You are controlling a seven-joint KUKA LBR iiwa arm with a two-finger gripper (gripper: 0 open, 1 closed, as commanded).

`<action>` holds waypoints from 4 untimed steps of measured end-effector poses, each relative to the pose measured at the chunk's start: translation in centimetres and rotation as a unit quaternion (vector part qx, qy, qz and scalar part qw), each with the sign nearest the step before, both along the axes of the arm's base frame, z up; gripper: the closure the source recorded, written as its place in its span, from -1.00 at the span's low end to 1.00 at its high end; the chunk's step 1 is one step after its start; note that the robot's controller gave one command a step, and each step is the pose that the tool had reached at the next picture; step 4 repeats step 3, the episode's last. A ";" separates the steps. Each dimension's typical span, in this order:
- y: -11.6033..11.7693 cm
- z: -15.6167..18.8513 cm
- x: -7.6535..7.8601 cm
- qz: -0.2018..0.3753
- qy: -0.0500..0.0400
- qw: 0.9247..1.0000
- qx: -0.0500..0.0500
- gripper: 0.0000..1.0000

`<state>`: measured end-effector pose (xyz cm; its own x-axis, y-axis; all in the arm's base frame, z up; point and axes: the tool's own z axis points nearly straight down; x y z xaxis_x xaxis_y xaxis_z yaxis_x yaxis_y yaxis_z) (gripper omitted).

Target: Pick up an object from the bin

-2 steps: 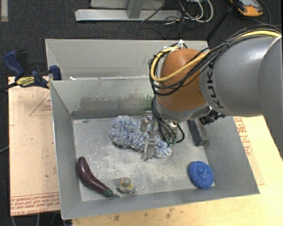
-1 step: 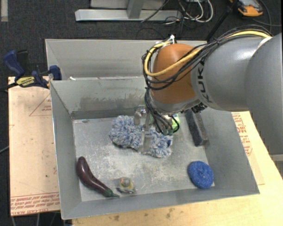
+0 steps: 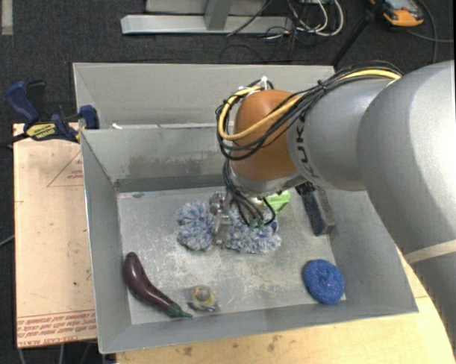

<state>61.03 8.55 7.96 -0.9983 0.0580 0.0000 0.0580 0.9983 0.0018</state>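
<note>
My gripper [image 3: 223, 219] hangs low in the middle of the bin, its metal fingers down in a blue-grey knitted cloth [image 3: 196, 225] that lies bunched on the floor. The cloth spreads to both sides of the fingers, with a second lump [image 3: 254, 240] to the right. A bright green thing [image 3: 279, 200] peeks out just right of the gripper, partly hidden by the wrist. Whether the fingers hold the cloth is hidden.
A dark purple toy aubergine [image 3: 146, 285] lies at the front left. A small round grey-and-tan piece [image 3: 204, 296] sits beside its stem. A blue round scrubber [image 3: 323, 280] rests at the front right, and a dark flat bar [image 3: 315, 210] leans by the right wall.
</note>
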 end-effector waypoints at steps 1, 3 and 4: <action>0.0 0.0 0.0 0.000 0.000 1.000 0.000 1.00; -0.9 12.2 1.8 0.019 -0.002 1.000 0.000 1.00; -0.9 12.2 1.8 0.019 -0.002 1.000 0.000 1.00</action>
